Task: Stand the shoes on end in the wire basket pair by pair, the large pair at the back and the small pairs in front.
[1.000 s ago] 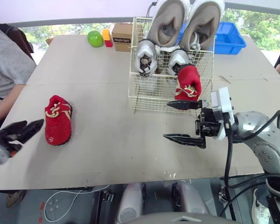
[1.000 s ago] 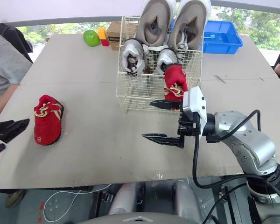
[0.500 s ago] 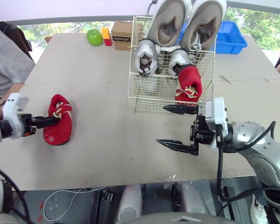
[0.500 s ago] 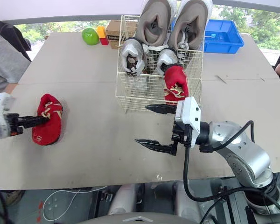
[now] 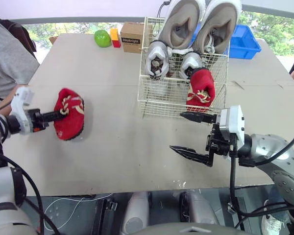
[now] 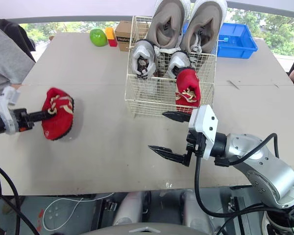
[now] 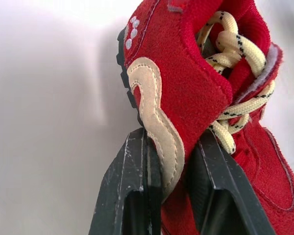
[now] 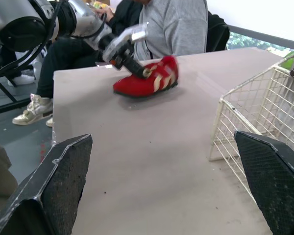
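Right jaws are hanging wide over the near table (image 5: 122, 161); left jaws are pinching the red shoe (image 5: 71, 117) by its soft collar, at the left, and it is probably feeling light and floppy. Farther off, its mate (image 5: 201, 88) is standing in the wire basket (image 5: 161, 100).

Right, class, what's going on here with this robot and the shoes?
The robot is filling a wire basket with shoes. Its left gripper is shut on the collar of a red shoe at the table's left side. The right gripper is open and empty in front of the basket. In the basket stand a large grey pair at the back, a small grey pair in front, and a second red shoe at the front right.
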Robot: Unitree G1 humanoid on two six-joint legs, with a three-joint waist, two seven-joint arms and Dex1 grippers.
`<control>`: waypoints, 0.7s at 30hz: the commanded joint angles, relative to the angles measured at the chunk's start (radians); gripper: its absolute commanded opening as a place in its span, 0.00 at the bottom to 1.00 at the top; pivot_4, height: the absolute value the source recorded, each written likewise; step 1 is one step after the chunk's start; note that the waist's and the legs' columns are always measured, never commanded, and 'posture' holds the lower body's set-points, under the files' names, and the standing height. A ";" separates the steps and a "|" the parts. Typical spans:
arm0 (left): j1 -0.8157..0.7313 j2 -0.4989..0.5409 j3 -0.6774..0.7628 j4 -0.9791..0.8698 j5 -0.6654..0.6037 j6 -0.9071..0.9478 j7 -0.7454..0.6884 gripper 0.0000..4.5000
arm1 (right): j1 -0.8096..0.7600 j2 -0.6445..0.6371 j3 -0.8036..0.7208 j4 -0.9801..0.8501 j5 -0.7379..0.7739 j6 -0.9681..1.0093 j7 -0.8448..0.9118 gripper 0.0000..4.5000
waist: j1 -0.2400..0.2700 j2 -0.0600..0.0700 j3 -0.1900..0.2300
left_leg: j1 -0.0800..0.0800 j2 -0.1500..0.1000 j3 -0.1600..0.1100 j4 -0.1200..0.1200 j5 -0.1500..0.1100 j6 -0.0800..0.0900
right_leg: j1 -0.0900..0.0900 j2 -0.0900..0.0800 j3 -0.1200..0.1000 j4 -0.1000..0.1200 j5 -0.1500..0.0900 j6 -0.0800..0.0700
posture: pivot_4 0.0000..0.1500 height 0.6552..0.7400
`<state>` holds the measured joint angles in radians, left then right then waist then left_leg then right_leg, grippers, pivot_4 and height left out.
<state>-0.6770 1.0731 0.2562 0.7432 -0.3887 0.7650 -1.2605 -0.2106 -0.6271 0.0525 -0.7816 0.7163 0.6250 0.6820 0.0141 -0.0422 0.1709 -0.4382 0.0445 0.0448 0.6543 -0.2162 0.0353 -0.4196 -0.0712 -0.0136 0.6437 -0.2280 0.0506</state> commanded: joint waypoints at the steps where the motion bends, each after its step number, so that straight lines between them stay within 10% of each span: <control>1: 0.030 -0.149 0.227 -0.596 -0.250 0.188 0.232 0.10 | 0.010 -0.013 -0.036 0.002 -0.019 -0.054 0.026 1.00 | 0.006 0.000 0.000 | 0.000 -0.001 -0.001 0.000 0.000 0.000 | 0.001 -0.001 -0.001 0.000 0.001 0.002 | 1.00 1.00; 8: -0.057 -0.644 0.184 -1.039 -0.249 -0.070 0.713 0.10 | -0.028 -0.019 -0.071 0.018 -0.020 -0.046 -0.009 1.00 | -0.011 0.004 0.000 | 0.007 -0.005 0.000 0.001 0.000 0.000 | 0.007 0.003 0.002 0.002 0.003 0.005 | 1.00 1.00; 21: 0.237 -0.809 -0.128 -0.811 0.296 -1.175 0.753 0.10 | 0.082 -0.078 -0.218 -0.070 0.008 -0.008 -0.112 1.00 | 0.000 0.009 -0.002 | 0.007 -0.005 0.004 0.000 0.000 0.000 | 0.007 0.006 0.004 0.000 0.003 0.004 | 1.00 1.00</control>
<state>-0.4550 0.2686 0.1382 -0.1128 -0.1551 -0.2710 -0.5431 -0.1292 -0.7042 -0.1349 -0.8101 0.7181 0.6196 0.5955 0.0142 -0.0329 0.1687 -0.4309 0.0398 0.0494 0.6545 -0.2161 0.0354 -0.4121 -0.0650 -0.0095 0.6439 -0.2250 0.0550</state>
